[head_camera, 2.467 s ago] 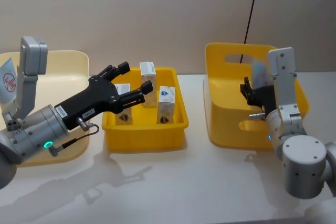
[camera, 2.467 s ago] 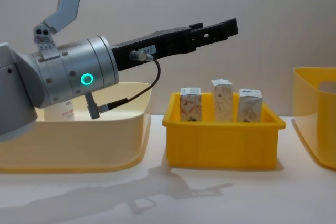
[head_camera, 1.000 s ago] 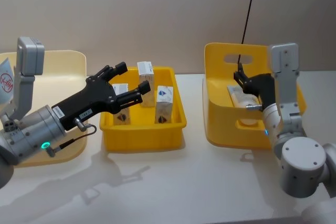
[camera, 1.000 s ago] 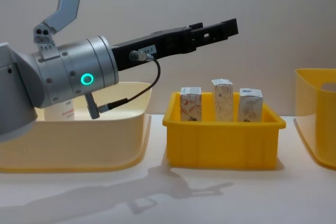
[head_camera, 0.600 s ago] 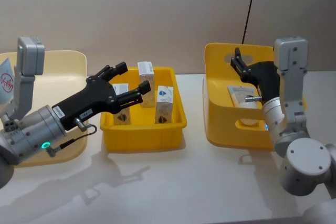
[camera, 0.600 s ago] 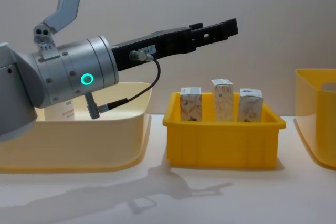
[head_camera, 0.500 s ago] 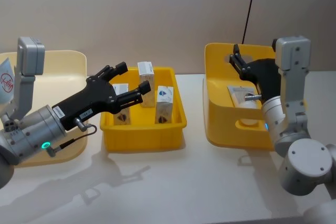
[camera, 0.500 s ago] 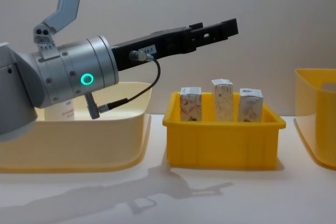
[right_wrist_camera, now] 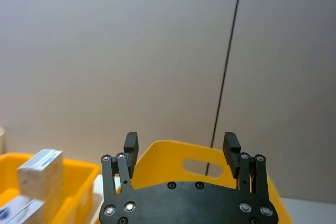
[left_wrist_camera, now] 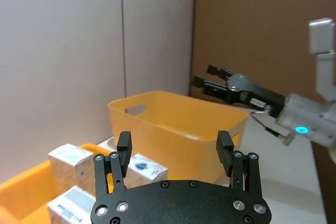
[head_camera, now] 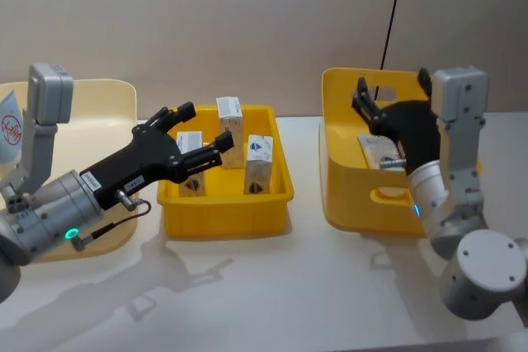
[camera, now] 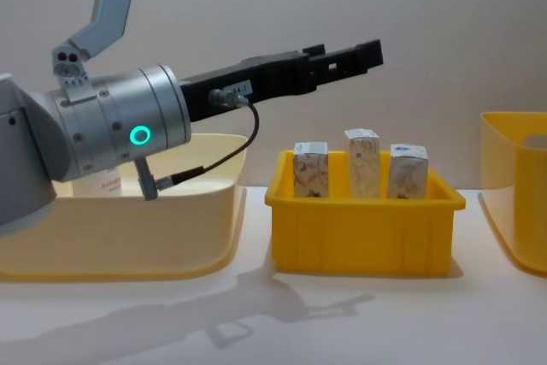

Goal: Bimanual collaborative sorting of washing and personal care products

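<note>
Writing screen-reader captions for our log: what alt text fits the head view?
The open left gripper hovers above three upright white cartons in a small yellow bin; the open right gripper hangs over a pale tube lying in a taller yellow bin.

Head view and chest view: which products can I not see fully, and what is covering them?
Head view: right tube in the tall yellow bin, partly behind the right end effector.
Head view: left tube in the pale bin, cut by the picture edge and an arm link.
Head view: left carton, partly behind the left end effector.
Chest view: the tall yellow bin's contents, behind its wall.
</note>
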Robot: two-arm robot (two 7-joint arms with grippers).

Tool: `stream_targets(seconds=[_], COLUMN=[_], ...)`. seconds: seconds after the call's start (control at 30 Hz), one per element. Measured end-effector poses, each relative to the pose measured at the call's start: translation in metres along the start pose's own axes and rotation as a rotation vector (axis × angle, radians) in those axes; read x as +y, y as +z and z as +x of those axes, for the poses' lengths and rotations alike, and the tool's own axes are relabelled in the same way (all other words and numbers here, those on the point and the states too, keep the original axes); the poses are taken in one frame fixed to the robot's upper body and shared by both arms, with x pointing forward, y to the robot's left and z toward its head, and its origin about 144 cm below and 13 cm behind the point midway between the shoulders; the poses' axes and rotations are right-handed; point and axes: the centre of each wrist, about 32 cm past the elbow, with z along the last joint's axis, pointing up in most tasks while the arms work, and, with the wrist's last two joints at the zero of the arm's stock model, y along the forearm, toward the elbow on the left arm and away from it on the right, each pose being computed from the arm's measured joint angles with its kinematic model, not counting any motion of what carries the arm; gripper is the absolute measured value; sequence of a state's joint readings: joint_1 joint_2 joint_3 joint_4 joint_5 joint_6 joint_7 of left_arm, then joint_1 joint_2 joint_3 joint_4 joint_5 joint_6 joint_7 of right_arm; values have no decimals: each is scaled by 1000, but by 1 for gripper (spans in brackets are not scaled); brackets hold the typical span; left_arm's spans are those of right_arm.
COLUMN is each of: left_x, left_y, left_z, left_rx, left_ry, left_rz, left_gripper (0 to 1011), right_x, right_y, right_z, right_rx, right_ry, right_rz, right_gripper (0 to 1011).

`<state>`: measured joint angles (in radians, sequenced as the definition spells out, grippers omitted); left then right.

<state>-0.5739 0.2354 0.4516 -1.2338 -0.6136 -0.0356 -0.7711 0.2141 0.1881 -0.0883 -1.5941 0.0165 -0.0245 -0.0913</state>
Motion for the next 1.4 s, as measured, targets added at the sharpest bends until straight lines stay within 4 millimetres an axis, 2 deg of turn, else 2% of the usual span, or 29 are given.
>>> stream_targets(seconds=[0.83,1.4], left_x=[26,43], left_y=[-13,-18], left_z=[-34,-60], left_rx=[-133,-246], left_ry=[277,459], left_rz=[126,183], left_gripper=[1003,1003], right_x=[-71,-77], right_y=[-14,-15], right_z=[-18,-19], right_rx=[163,178], right_ry=[329,353], right_rz=[-149,-162], right_gripper=[1001,1001])
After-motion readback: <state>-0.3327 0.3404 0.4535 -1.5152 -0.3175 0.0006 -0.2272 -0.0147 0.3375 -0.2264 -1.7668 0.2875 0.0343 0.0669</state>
